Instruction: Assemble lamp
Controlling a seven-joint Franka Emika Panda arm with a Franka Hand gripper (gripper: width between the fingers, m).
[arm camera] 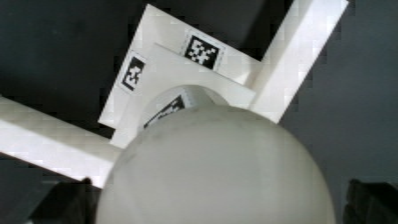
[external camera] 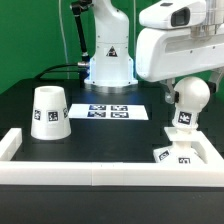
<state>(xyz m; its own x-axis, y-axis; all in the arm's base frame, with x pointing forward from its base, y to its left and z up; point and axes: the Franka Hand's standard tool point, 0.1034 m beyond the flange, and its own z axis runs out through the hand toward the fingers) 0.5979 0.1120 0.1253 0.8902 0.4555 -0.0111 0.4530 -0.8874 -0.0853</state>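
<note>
My gripper is open around the round white bulb, which stands upright, neck down, with a tag on the neck. The bulb rests on the small square base, which lies in the corner of the white rails at the exterior view's right. In the wrist view the bulb fills the space between my gripper's dark fingers. The tagged base lies beyond it. The cone shade stands alone at the exterior view's left.
The marker board lies flat mid-table. Long white rails edge the front and sides and also show in the wrist view. The arm's white base stands at the back.
</note>
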